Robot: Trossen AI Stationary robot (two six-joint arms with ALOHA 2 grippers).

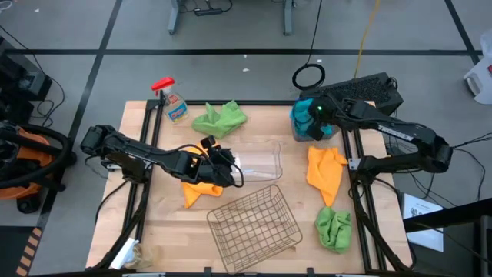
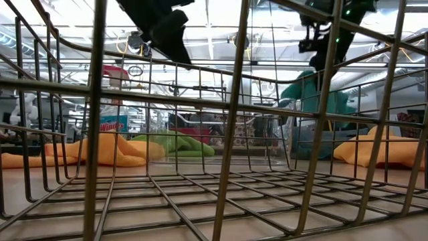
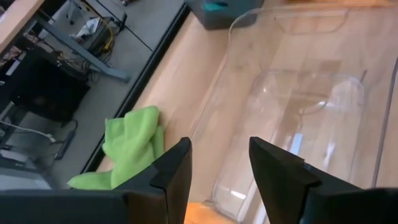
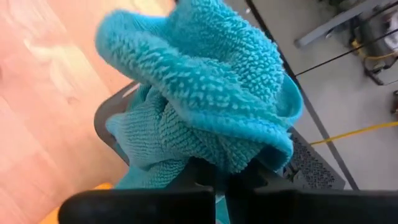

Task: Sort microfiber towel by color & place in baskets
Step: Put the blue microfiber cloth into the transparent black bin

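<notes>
Teal towel (image 4: 205, 93) (looped nap), lime green towels (image 1: 219, 118), orange towels (image 1: 326, 171), copper wire basket (image 1: 254, 221), clear basket (image 3: 298, 106)

A robotics lab, from what I see on my feeds.

My wooden table (image 1: 254, 181) sits on a black metal frame over grey floor tiles (image 1: 231, 23), with loose cables (image 1: 361, 46) and a black box beyond it; the low view shows shelving, ceiling lights and cluttered benches behind.
</notes>
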